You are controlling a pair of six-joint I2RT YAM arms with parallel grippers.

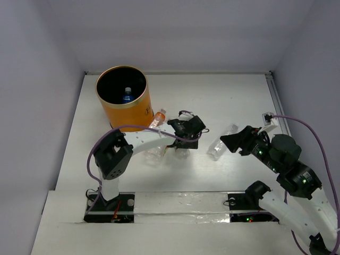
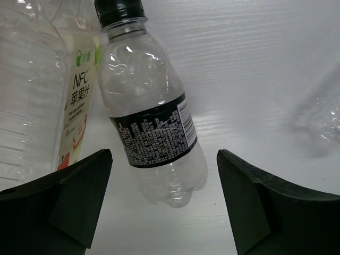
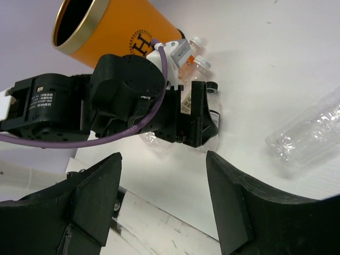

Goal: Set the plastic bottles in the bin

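One small blue-labelled bottle point(image 1: 127, 96) stands inside the bin point(image 1: 139, 111), a round orange tub with a black interior and a thin pale rim, at the far left of the tabletop point(image 1: 239, 101). Just right of the bin lies an orange bottle point(image 1: 158, 117), and two clear bottles point(image 1: 155, 154) lie a little nearer, partly under the left arm point(image 1: 114, 156). That arm rises from its base, bends and reaches right, so that the left pincer point(image 1: 187, 133) hangs over this cluster. The right arm point(image 1: 289, 170) is folded and reaches left. The right pincer point(image 1: 228, 140) is high above the tabletop, short of a clear ribbed bottle point(image 1: 217, 149) that lies on its side near the middle.

From the left wrist, a dark-labelled bottle point(image 2: 154, 117) with a black cap lies tilted on the tabletop, clear above and below its black band of small print. The left pincer is spread wide, with one finger on each side of the bottle's base and neither touching it. To the left lie a juice bottle point(image 2: 79, 101) with a pale NFC label and another clear ribbed one at the frame's edge. A blurred clear bottle lies at the right.

From the right wrist, the right pincer is spread wide and holds nothing. Beyond it are the bin, the left pincer over the dark-labelled bottle, two white caps point(image 3: 201, 63) next to the bin, and the clear ribbed bottle at the right.
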